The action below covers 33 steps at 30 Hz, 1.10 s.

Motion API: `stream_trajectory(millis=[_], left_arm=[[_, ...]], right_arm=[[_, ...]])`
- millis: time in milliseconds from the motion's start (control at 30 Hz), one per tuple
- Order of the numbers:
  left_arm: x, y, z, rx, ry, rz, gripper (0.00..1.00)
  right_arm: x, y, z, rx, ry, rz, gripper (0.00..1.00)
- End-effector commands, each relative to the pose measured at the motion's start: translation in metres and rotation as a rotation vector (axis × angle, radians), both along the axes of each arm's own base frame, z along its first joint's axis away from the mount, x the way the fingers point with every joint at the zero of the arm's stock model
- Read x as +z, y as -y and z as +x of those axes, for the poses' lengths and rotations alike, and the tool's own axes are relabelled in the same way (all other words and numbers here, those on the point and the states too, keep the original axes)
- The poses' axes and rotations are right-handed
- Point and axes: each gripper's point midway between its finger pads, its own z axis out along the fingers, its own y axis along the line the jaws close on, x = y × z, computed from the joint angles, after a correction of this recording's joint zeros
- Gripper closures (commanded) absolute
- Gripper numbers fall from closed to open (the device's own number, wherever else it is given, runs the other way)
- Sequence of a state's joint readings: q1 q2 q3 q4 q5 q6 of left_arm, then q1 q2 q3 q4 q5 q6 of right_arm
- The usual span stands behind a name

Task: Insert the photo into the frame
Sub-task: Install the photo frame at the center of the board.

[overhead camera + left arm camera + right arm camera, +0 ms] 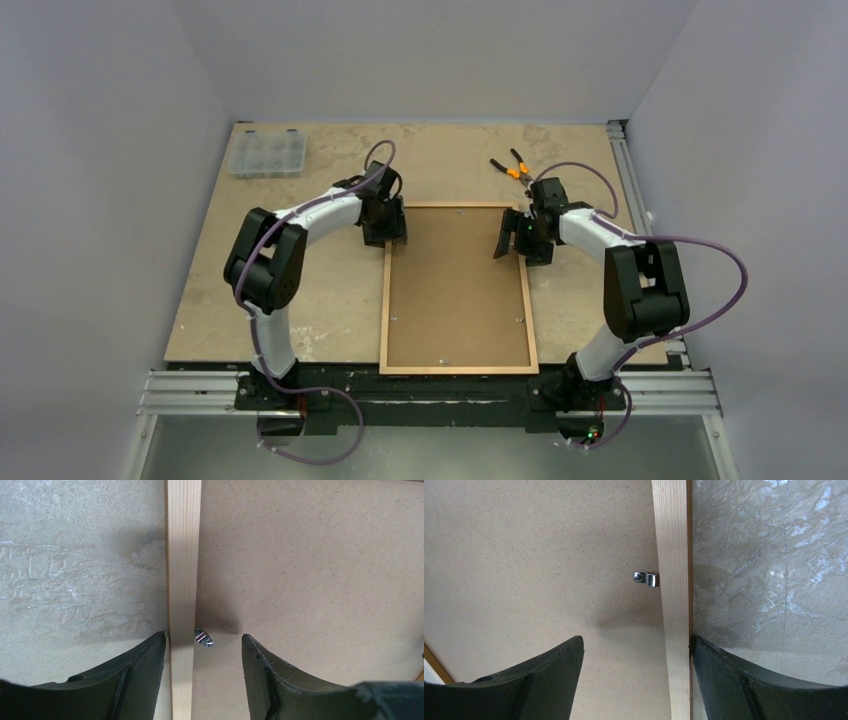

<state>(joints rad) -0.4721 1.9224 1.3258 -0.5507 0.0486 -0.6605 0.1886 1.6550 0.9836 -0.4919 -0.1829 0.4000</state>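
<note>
Brown hardboard filled the frame (pixel 457 370) in the top external view: the backing panel (pixel 458 290) lay in it, back side up, on the table (pixel 330 300), near edge toward the arm bases. The left gripper (pixel 384 232) hung over the far left corner and the right gripper (pixel 510 238) over the far right side rail. Orange-handled pliers (pixel 512 165) and a clear parts box (pixel 268 153) lay well apart, at the far side. The photo showed nowhere; whether it sat under the panel could not be told

From the left wrist, the fingers (pixel 145 665) stood partly open astride the pale wood rail, one outside against its edge, one over the hardboard, gripping nothing. A small metal clip (pixel 203 638) lay between them, just beside the rail's inner edge

From the right wrist, the fingers (pixel 734 680) stood wide apart, also astride the rail, the outer one touching it, holding nothing. A retaining tab (pixel 647 578) reached from the rail over the panel, ahead of the fingertips

Judged from this, the step concerned the fasteners holding the backing, either freeing it or locking it. The next move called for a fine, low fingertip push on each small fastener without shifting the frame
</note>
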Motion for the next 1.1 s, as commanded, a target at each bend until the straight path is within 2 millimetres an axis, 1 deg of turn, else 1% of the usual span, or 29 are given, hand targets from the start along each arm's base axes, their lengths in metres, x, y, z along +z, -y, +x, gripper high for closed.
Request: stream_trajectory(millis=[0,167,367,433,567,600,733,867,900,967,1067], left_arm=[[0.023,0.001,0.007,0.002,0.065,-0.028,0.44],[0.025,-0.013,0.013,0.038,0.089,0.043,0.44],[0.018,-0.018,0.022,0.048,0.068,0.108,0.45],[0.014,-0.019,0.021,0.045,0.061,0.114,0.48],[0.001,-0.016,0.016,0.018,0.042,0.105,0.62],[-0.003,-0.015,0.015,0.012,0.034,0.103,0.62],[-0.014,-0.011,0.011,-0.004,0.004,0.101,0.58],[-0.017,-0.012,0.009,-0.006,0.001,0.127,0.6],[-0.018,-0.013,0.008,-0.007,-0.001,0.136,0.61],[-0.02,-0.015,0.007,-0.008,-0.009,0.148,0.69],[-0.024,-0.015,0.005,-0.016,-0.023,0.155,0.9]], right_arm=[[-0.002,-0.002,-0.003,0.02,0.008,0.005,0.22],[-0.002,-0.002,-0.003,0.022,0.005,0.009,0.22],[-0.002,-0.003,-0.003,0.024,0.004,0.012,0.22],[-0.002,-0.003,-0.003,0.026,0.004,0.011,0.22],[-0.002,-0.003,-0.003,0.025,0.005,0.011,0.22],[-0.003,-0.003,-0.003,0.024,0.004,0.011,0.22],[-0.003,-0.003,-0.003,0.028,0.004,0.012,0.22],[-0.005,-0.003,-0.004,0.029,0.0,0.012,0.22],[-0.005,-0.003,-0.004,0.03,0.0,0.013,0.22],[-0.005,-0.003,-0.004,0.03,-0.001,0.015,0.23],[-0.006,-0.004,-0.004,0.033,-0.003,0.016,0.23]])
